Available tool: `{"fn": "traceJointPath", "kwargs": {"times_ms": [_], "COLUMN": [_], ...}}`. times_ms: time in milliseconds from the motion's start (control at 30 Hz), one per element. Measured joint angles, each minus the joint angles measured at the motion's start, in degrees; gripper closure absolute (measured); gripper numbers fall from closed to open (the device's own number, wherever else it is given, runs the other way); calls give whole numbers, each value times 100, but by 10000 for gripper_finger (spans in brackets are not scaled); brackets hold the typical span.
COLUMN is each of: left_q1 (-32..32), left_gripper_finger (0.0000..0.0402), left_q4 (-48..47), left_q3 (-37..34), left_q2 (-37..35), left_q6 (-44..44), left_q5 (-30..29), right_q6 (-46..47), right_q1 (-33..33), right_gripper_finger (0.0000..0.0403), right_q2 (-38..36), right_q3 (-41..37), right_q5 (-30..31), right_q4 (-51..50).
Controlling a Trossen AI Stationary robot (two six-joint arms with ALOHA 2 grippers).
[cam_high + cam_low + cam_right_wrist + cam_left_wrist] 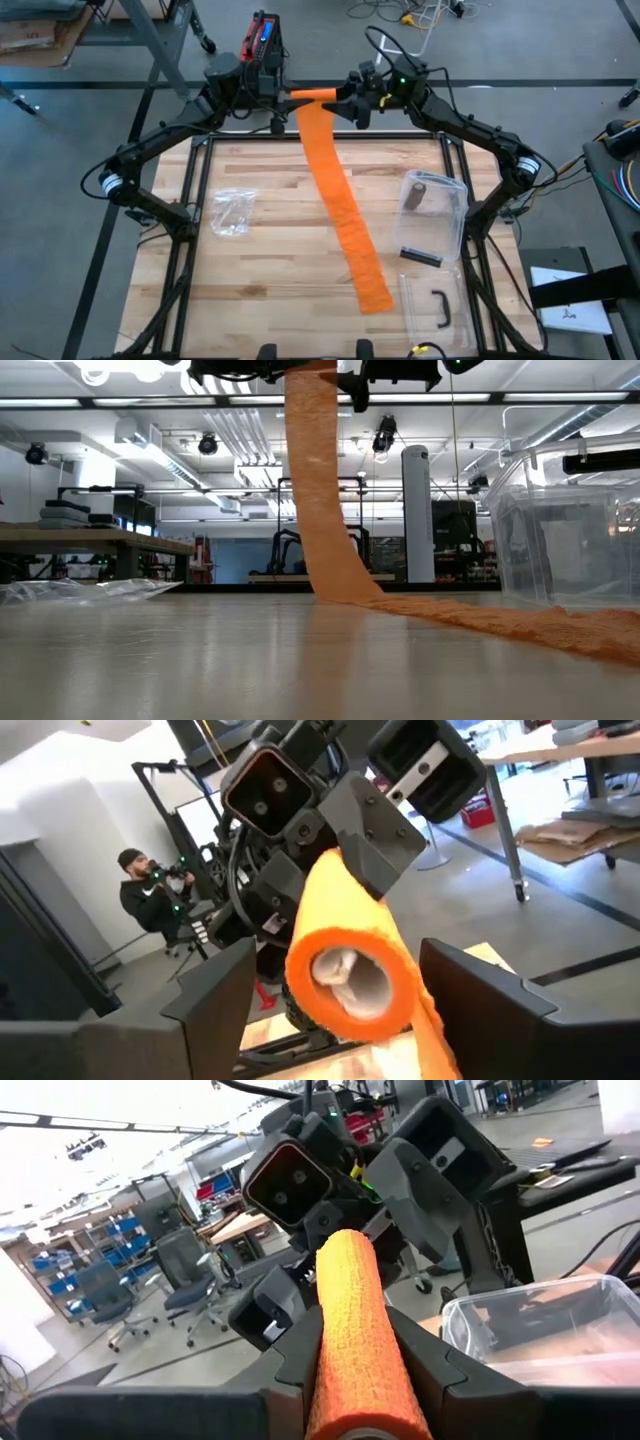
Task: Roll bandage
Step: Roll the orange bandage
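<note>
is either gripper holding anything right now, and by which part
The left gripper clamps the rolled end of the orange bandage; the right gripper stands open around the roll's other end.

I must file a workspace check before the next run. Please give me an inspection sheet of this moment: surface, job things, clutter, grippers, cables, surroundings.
Surface: wooden table, bare wood between the items.
Job's things: orange bandage, partly rolled at the far edge; the roll is held in the air, and the loose strip hangs down and lies diagonally across the table.
Clutter: clear plastic bag on the left; clear plastic container on the right, small dark parts inside; clear lid near the front.
Grippers: left gripper jaws shut on the roll; right gripper jaws open on either side of the roll's end, not touching.
Cables: loose cables on the floor beyond the table.
Surroundings: a person seated behind; office chairs.
</note>
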Motion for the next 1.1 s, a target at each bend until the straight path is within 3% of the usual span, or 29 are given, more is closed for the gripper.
{"fn": "traceJointPath", "kwargs": {"times_ms": [367, 567, 867, 1100], "left_q1": [-140, -162, -184, -186], "left_gripper_finger": [326, 326, 326, 326], "left_q4": [-119, -390, -417, -410], "left_q3": [0, 0, 0, 0], "left_q2": [14, 24, 24, 24], "left_q6": [-415, 422, 1137, 1154], "left_q5": [26, 15, -4, -525], "right_q6": [-952, -537, 60, 44], "right_q1": [0, 2, 2, 2], "right_gripper_finger": [97, 99, 119, 122], "right_q2": [44, 345, 466, 463], "right_q3": [248, 752, 841, 837], "right_q5": [-266, -276, -331, -319], "right_q4": [-505, -1191, -900, -852]}}
